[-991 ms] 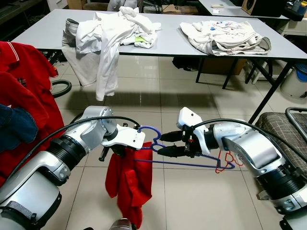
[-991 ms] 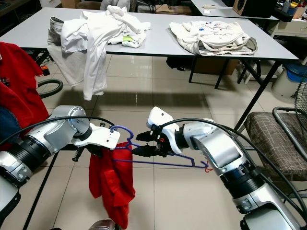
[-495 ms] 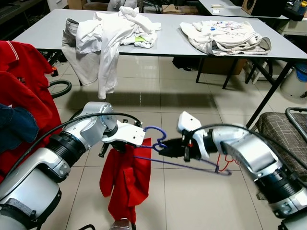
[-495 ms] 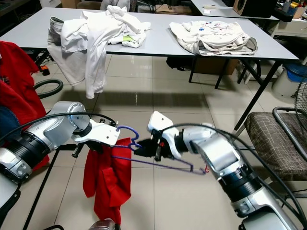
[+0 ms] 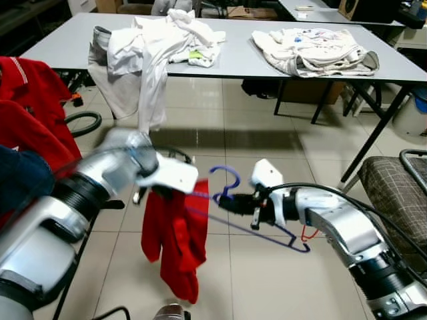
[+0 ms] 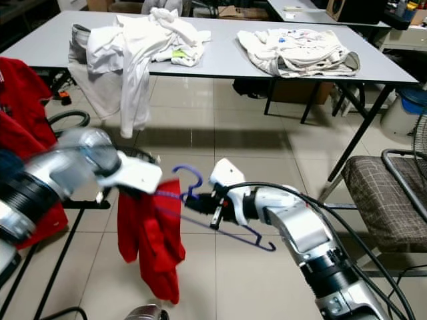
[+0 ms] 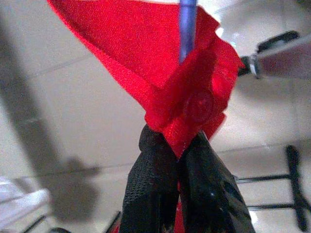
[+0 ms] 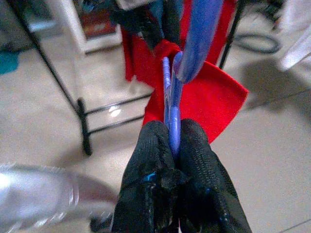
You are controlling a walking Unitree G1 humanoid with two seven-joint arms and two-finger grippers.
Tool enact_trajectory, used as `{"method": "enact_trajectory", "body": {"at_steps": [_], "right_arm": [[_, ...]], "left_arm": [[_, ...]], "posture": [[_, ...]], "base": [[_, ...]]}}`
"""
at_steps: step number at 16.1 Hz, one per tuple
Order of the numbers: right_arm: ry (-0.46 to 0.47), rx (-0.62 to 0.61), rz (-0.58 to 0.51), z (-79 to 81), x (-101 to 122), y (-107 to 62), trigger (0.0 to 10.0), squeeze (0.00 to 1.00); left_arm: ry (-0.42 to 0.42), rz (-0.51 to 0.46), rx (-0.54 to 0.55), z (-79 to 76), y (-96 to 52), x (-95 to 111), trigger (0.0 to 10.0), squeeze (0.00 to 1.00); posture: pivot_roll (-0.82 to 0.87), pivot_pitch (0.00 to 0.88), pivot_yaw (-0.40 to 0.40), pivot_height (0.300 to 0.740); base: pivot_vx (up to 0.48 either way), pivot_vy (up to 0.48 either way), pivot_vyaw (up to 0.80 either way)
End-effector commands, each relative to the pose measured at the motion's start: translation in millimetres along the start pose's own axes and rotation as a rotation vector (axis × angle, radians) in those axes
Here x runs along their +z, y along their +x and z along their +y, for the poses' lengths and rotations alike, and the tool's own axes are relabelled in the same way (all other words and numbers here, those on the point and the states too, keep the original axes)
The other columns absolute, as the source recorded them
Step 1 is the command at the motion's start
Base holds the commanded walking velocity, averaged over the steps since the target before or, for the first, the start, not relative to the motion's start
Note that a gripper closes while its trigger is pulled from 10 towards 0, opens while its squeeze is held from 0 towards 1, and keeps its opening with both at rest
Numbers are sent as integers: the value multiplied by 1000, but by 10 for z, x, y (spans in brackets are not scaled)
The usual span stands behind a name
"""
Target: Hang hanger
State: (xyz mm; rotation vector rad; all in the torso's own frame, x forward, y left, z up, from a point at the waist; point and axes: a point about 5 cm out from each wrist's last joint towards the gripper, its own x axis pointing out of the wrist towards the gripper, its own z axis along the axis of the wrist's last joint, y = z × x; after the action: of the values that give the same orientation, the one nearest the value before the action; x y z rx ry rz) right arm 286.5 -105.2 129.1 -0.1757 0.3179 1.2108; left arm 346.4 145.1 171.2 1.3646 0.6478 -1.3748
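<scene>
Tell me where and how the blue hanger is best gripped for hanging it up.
Grip the blue hanger at its neck, just below the hook, coming from the robot's right side, as the right gripper does now. That leaves the curved hook free above the fingers. The far shoulder carries the red garment, pinched by the left gripper, so it is likely a poorer hold.

We've got a thin purple-blue wire hanger (image 5: 250,217) held out over the tiled floor, hook curling upward, its lower bar slanting down to our right. A red garment (image 5: 175,243) is draped off its left end, hanging limp in folds.
</scene>
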Motion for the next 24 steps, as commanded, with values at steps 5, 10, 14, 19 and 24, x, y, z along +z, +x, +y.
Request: {"method": "enact_trajectory", "body": {"at_steps": [5, 10, 14, 19, 24], "right_arm": [[-35, -47, -104, 35, 109, 40, 0, 0], [-42, -82, -148, 31, 102, -14, 0, 0], [-51, -76, -179, 40, 147, -49, 0, 0], [-36, -72, -230, 52, 185, -108, 0, 0], [-15, -84, -280, 74, 213, -113, 0, 0]], "left_arm": [[133, -243, 86, 109, -172, 369, 0, 0], [223, -380, 123, 107, -322, 418, 3412, 0], [136, -586, 134, 129, -402, 512, 10000, 0], [111, -685, 110, 156, -526, 578, 10000, 1000], [124, -682, 127, 168, -552, 601, 10000, 0]], "posture": [[109, 0, 41, 740], [109, 0, 37, 740], [103, 0, 36, 740], [103, 0, 36, 740], [103, 0, 43, 740]], "base": [[0, 0, 0], [0, 0, 0], [0, 0, 0], [0, 0, 0], [0, 0, 0]]}}
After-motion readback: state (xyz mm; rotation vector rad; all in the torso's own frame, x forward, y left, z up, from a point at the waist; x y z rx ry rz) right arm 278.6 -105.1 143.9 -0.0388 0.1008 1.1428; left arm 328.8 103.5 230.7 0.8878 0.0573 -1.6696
